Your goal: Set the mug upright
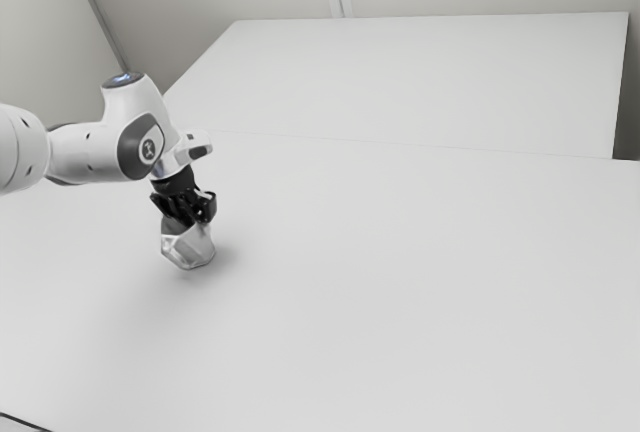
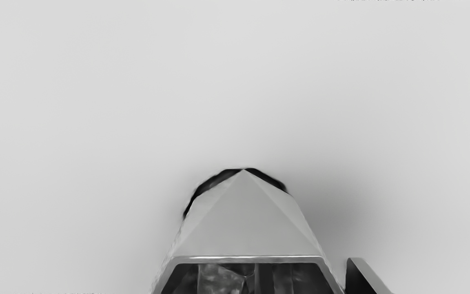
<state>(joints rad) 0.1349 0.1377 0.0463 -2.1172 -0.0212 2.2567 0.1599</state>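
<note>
- Gripper [image 1: 189, 222]: positioned left of centre in the exterior view, pointing down, directly over and against the mug [image 1: 188, 249]. I cannot tell from either view whether it is open or closed on the mug.
- Mug location: left of centre in the exterior view, under the gripper, close above or on the table [image 1: 400, 272]. Contact between base and table cannot be confirmed.
- Mug attitude: in the wrist view the rim [image 2: 247, 258] faces my camera and the faceted body narrows away from it. The exterior view suggests a lean; I cannot establish whether the base is level.
- Caution, tilt: if the base is not flat, I judge that a release would let the mug rock onto a facet edge and topple.
- Caution, drop: if a gap exists below the base, opening would let it fall, and an uneven landing could roll it.
- Caution, drag: sideways or upward travel with any part of the gripper caught on the rim could pull the mug over.
- Caution, pressure: further descent could press the mug against the table, causing slip on the smooth, sloping walls.
</note>
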